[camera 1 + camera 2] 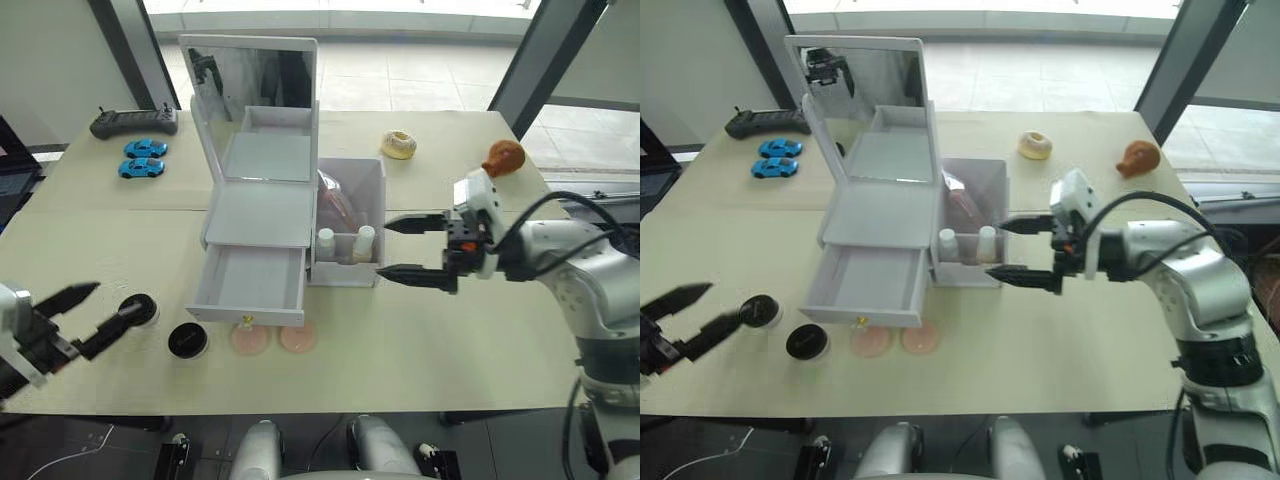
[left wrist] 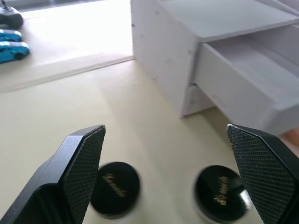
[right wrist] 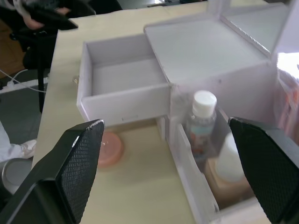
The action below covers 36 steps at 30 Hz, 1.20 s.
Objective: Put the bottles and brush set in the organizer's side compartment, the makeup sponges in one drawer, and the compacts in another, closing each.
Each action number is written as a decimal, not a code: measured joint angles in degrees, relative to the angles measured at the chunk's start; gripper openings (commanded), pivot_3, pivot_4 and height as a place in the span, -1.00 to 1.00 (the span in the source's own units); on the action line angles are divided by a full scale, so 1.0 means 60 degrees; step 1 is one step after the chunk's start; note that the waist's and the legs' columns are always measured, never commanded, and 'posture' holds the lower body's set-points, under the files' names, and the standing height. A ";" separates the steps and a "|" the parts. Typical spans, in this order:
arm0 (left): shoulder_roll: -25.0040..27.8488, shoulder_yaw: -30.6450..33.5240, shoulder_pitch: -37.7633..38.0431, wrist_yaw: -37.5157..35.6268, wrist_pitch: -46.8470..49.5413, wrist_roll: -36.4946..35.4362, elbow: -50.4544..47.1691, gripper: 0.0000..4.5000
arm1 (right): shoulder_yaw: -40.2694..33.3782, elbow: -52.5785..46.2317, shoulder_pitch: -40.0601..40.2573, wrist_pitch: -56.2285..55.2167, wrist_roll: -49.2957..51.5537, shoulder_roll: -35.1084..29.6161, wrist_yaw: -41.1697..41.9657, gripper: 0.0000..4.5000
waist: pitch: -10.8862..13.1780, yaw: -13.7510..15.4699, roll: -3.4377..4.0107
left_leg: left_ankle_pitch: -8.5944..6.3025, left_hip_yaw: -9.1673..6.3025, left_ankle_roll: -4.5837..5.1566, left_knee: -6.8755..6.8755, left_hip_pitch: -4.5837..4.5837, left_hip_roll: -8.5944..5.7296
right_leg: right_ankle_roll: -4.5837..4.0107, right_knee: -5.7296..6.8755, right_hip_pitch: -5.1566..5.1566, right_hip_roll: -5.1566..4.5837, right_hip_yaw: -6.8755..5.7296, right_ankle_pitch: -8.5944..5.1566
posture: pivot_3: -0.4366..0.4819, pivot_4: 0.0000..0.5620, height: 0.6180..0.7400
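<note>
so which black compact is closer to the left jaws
The compact right at the left gripper's lower fingertip. The other compact lies further right, toward the open drawer.

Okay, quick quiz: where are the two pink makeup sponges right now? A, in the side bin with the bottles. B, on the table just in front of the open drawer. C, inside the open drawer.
B: the makeup sponges lie on the table, just in front of the empty open drawer.
</note>
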 measured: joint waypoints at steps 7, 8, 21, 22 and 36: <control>0.1182 -0.1195 -0.3338 -0.1330 -0.0921 0.1421 0.4475 0.99 | -0.1712 0.0492 0.1952 -0.0460 -0.0133 -0.0752 -0.0088 1.00 | -0.0005 -0.0056 0.0016 | 0.0000 -0.0002 0.0000 -0.0017 0.0011 0.0009 | 0.0053 0.0030 -0.0004 0.0012 -0.0009 0.0031 | -0.05 -0.47 1.00; 0.1205 -0.1378 -0.3641 -0.1431 -0.1039 0.1614 0.4920 0.99 | -0.1936 0.0621 0.2141 -0.0357 -0.0083 -0.0815 -0.0104 1.00 | -0.0004 -0.0062 0.0018 | 0.0000 -0.0001 0.0001 -0.0017 0.0009 0.0008 | 0.0059 0.0032 -0.0008 0.0012 -0.0008 0.0035 | -0.05 -0.47 1.00; 0.1304 -0.2307 -0.5358 -0.2380 -0.0546 0.2135 0.5309 0.99 | -0.2906 0.1366 0.2079 -0.0009 0.0256 -0.1417 -0.0075 1.00 | -0.0003 -0.0110 0.0019 | 0.0001 -0.0005 0.0001 -0.0016 0.0007 0.0018 | 0.0068 0.0047 -0.0008 0.0017 -0.0006 0.0039 | -0.05 -0.47 1.00; 0.1298 -0.2079 -0.5021 -0.2418 -0.0451 0.2031 0.4953 0.99 | -0.2668 0.1213 0.1730 0.0116 0.0353 -0.1428 0.0015 1.00 | -0.0001 -0.0156 0.0024 | 0.0000 -0.0002 0.0001 -0.0019 0.0007 0.0020 | 0.0067 0.0046 -0.0009 0.0016 -0.0003 0.0039 | -0.05 -0.47 1.00; -0.1550 0.0258 0.1608 -0.2430 0.0445 0.1487 -0.2166 0.99 | 0.0282 -0.0062 -0.1418 0.1192 0.1474 -0.1578 0.2395 1.00 | -0.0003 -0.0016 0.0011 | -0.0001 0.0002 0.0000 -0.0010 0.0005 0.0023 | -0.0011 0.0027 -0.0002 -0.0030 -0.0034 0.0050 | -0.05 -0.47 1.00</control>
